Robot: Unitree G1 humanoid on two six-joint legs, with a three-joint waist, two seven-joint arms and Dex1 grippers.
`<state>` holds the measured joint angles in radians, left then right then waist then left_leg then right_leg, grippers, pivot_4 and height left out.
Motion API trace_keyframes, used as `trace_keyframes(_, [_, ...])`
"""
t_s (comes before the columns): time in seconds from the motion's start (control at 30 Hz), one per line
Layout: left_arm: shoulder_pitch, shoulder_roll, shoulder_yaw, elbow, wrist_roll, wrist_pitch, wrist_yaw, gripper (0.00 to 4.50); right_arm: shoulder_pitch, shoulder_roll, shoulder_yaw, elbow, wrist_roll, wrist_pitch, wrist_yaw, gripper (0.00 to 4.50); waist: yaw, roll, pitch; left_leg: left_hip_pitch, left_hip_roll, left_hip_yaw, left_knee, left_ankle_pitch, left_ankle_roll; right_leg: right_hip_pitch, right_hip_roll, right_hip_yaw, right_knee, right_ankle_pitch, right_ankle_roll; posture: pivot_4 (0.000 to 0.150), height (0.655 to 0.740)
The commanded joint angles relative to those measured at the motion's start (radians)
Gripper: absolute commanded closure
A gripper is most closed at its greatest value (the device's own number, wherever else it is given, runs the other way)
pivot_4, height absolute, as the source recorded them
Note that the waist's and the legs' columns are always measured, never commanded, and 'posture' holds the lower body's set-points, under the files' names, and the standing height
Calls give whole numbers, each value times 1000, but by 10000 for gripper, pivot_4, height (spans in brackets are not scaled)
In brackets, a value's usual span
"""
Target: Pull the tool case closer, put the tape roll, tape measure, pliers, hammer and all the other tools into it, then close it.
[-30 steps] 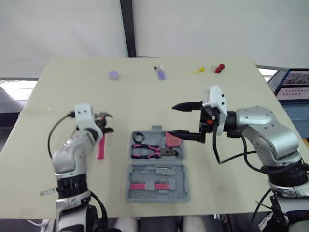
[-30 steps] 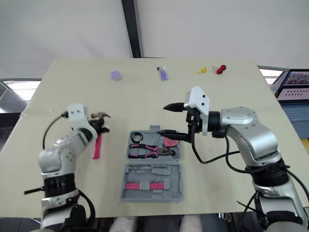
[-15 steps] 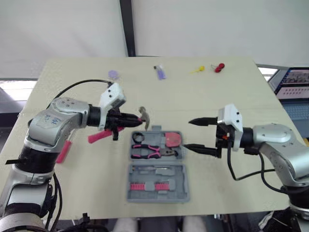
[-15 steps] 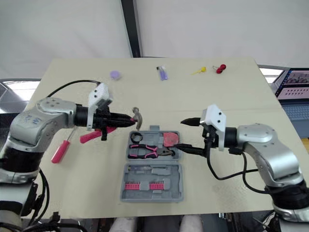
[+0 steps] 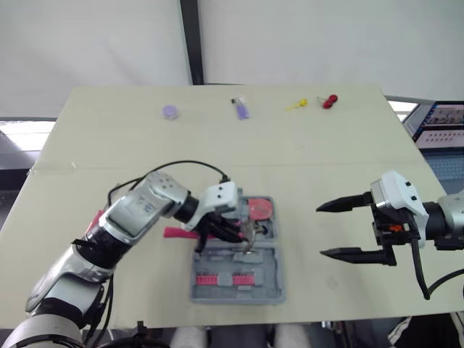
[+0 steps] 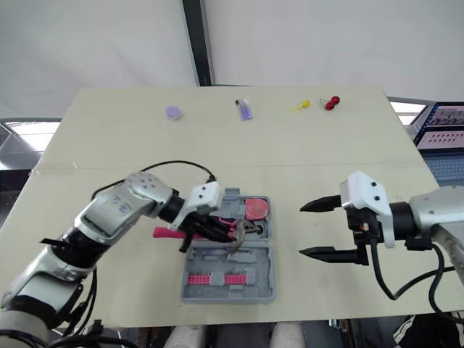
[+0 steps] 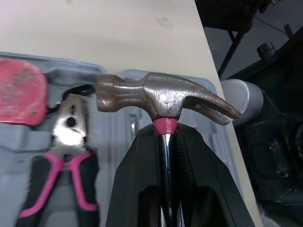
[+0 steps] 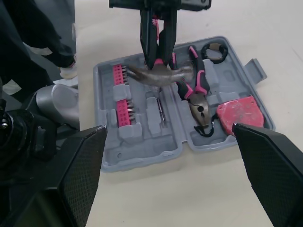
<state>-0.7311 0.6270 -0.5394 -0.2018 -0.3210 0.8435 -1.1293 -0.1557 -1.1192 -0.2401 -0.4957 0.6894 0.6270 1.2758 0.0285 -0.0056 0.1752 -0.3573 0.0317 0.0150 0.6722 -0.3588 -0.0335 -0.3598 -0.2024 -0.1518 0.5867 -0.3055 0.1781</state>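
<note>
The open grey tool case (image 5: 235, 272) lies toward the table's (image 5: 94, 145) 6 o'clock edge. The left gripper (image 5: 233, 233) reaches over it from 9 o'clock, clamped on the hammer (image 5: 176, 233), whose pink handle trails toward 9 o'clock and whose metal head hangs over the case's middle. A red tape measure (image 5: 259, 209) sits in the case's 1 o'clock corner. At 3 o'clock of the case, well apart, the right gripper (image 5: 321, 230) hovers with fingers spread wide.
</note>
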Motion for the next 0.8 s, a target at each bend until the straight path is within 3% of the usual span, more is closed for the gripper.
trace_keyframes(0.03, [23,-14,-33,-69,27,41,42,44491,11,12,0,-53,-3,-11,-35,0,0,0,0,0,0,0,0,0,0,0,0,0,0,0,0,1500,7400])
trace_keyframes(0.43, [-4,-114,-169,-65,158,129,168,44491,87,29,-18,-122,-4,8,-111,0,26,0,0,-3,0,-2,6,0,1,0,0,0,1,0,0,1500,7400])
trace_keyframes(0.8, [-59,-154,-224,-127,166,275,218,44491,204,25,-47,-150,-23,-20,-103,0,28,0,0,-4,0,-2,8,-1,1,0,0,0,2,0,-1,1500,7400])
